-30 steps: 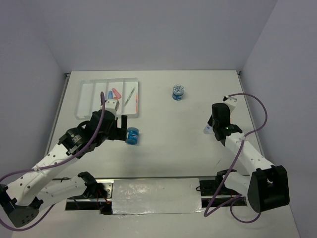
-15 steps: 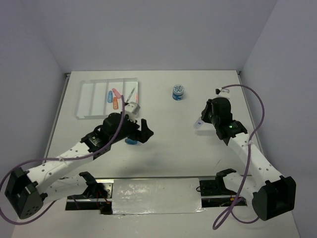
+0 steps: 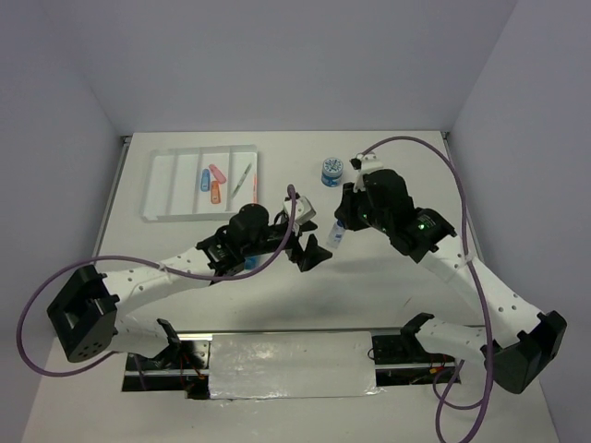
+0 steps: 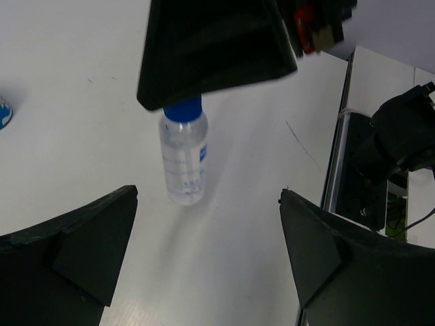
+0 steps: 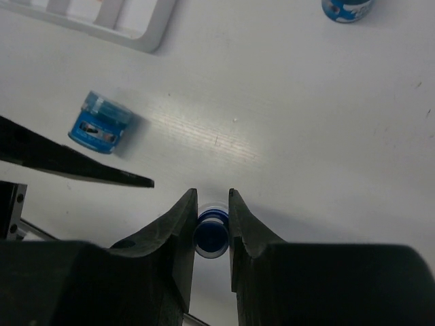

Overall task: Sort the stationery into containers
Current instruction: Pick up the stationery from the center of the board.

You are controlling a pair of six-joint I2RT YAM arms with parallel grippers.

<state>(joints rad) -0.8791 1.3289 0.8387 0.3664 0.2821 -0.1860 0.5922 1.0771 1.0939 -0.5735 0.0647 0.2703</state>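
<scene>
Right wrist: right gripper jaws are narrow, clamped on the blue cap of a small clear bottle, with the cap squarely between both fingers. Left wrist view shows the same bottle hanging upright under those black fingers. Its base is off the table.

Left gripper jaws are wide, holding nothing. The bottle sits just ahead of them, roughly centred on the gap and touching neither finger.

Blue pencil sharpener lies on its side, ahead and left of the right jaws, well apart from them and near one left finger. Blue jar with a patterned lid is far ahead and right of the right jaws.

In the top view the white tray is well off to the outer side of the left jaws, behind that arm. Blue, pink and orange stubby pieces lie in it, apparently in one compartment. Grey-green pen is in the compartment nearest the jaws.
</scene>
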